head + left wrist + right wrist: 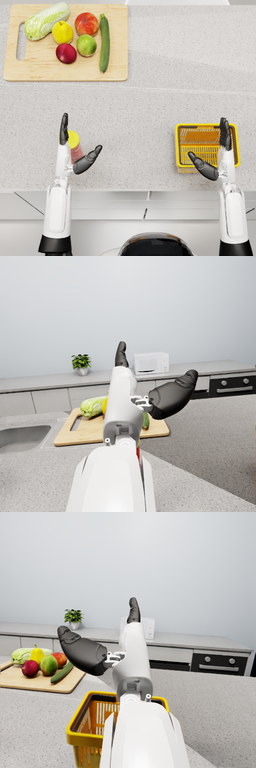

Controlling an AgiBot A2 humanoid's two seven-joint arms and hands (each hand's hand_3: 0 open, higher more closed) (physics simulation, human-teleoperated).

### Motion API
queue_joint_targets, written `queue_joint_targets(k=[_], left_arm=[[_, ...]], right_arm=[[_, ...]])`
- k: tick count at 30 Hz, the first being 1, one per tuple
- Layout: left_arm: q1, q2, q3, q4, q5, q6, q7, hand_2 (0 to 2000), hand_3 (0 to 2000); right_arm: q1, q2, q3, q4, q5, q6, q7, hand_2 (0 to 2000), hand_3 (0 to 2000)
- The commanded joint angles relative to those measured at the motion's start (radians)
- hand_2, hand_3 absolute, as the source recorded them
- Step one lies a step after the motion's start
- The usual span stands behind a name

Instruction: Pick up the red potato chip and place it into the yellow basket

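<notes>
From above we see the red cylindrical potato chip can with a yellow lid [75,147] on the speckled grey bench [150,115], between the spread thumb and fingers of the left robot hand [75,150], which does not grip it. The right robot hand [215,152] hovers, fingers apart and holding nothing, over the yellow wire basket [182,150]. Only the wrist views show the microwave [151,363] and potted plant [81,363]; the left one almost hides the can.
</notes>
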Motion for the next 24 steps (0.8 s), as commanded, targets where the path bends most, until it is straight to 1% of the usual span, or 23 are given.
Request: queue_joint_targets(k=[1,4,10,13,19,22,24], left_arm=[[0.013,0.002,-0.08,0.033,0.045,-0.001,-0.001,0,0],[-0.005,0.006,-0.073,0.102,0.117,-0.001,-0.001,0,0],[0.005,0.017,-0.028,0.332,0.153,-0.002,-0.002,0,0],[0.03,0.027,-0.014,0.454,0.156,-0.002,-0.002,0,0],[0.066,0.045,0.038,0.644,0.158,-0.002,-0.002,0,0],[0.1,0.056,0.038,0.722,0.158,-0.002,-0.002,0,0],[0.139,0.065,0.023,0.793,0.158,-0.002,-0.002,0,0]], right_arm=[[-0.001,-0.002,-0.064,0.006,0.045,-0.001,0.001,0,0],[-0.011,-0.007,-0.092,0.015,0.117,-0.001,0.001,0,0],[-0.029,-0.016,-0.083,0.021,0.153,-0.002,0.002,0,0],[-0.027,-0.021,-0.063,0.027,0.156,-0.002,0.002,0,0],[-0.031,-0.03,-0.07,0.031,0.158,-0.002,0.002,0,0],[-0.034,-0.035,-0.068,0.029,0.158,-0.002,0.002,0,0],[-0.036,-0.038,-0.066,0.028,0.158,-0.002,0.002,0,0]])
